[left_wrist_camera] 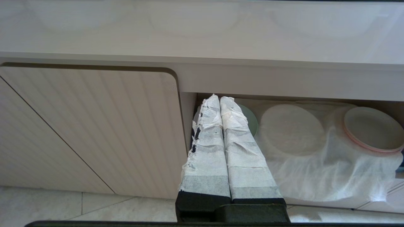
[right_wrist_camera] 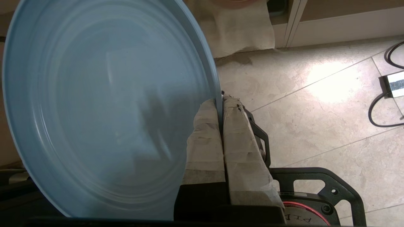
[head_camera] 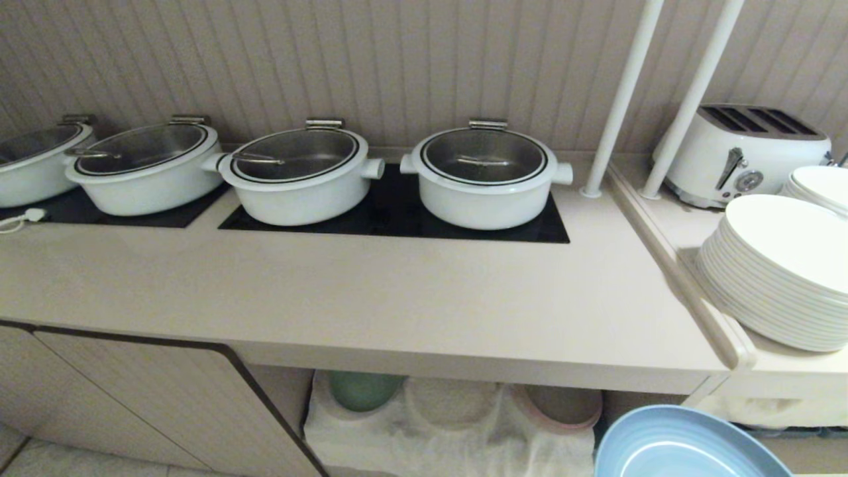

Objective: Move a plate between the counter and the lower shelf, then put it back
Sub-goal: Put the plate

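Observation:
The light blue plate (right_wrist_camera: 104,104) hangs in the air, its rim pinched between the taped fingers of my right gripper (right_wrist_camera: 220,102), which is shut on it. The plate (head_camera: 682,447) pokes into the head view at the bottom right, below the front edge of the beige counter (head_camera: 397,298) and to the right of the lower shelf (head_camera: 450,424). Neither arm shows in the head view. My left gripper (left_wrist_camera: 219,99) is shut and empty, parked in front of the shelf opening (left_wrist_camera: 315,157).
On the shelf's white cloth (head_camera: 411,437) lie a green plate (head_camera: 364,389), a covered plate (head_camera: 450,401) and a pink-rimmed plate (head_camera: 562,405). Several white pots (head_camera: 487,177) stand on the hob. Stacked white plates (head_camera: 782,271) and a toaster (head_camera: 745,156) sit on the side ledge.

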{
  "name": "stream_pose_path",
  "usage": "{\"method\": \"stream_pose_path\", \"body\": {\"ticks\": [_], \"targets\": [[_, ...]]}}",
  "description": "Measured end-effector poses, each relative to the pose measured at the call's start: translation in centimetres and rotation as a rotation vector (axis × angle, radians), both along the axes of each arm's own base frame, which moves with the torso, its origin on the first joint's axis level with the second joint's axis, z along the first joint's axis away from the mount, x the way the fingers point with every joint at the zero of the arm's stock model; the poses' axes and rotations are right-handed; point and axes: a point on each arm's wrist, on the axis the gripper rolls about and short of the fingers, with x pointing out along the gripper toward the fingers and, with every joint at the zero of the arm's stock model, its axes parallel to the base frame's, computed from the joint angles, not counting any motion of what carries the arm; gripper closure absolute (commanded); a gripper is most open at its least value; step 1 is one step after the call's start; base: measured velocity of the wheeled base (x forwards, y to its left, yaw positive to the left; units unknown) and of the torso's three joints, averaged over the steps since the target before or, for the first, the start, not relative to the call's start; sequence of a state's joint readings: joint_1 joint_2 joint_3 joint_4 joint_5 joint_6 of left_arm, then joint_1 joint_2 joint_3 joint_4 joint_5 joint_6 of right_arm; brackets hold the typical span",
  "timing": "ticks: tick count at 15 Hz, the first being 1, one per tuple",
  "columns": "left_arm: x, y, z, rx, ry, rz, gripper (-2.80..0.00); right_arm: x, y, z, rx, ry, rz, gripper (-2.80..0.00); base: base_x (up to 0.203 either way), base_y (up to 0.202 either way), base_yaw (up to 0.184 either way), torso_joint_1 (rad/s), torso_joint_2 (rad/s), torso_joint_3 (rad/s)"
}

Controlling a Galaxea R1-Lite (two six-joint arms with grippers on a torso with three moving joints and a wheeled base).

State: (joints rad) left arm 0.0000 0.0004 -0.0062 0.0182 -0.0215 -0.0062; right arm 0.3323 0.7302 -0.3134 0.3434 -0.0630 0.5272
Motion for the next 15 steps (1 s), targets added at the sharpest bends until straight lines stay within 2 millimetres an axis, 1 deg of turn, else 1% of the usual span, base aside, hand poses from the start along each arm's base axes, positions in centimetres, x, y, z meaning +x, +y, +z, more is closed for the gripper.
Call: {"method": "stream_pose_path", "body": {"ticks": [15], "targets": [[0.00,0.00,0.00,0.000,0.000,0.000,0.00,-0.07,-0.02,-0.18,-0.002,0.006,0.002,0.00,0.000,0.000,0.000,0.000,0.00,0.000]]}}
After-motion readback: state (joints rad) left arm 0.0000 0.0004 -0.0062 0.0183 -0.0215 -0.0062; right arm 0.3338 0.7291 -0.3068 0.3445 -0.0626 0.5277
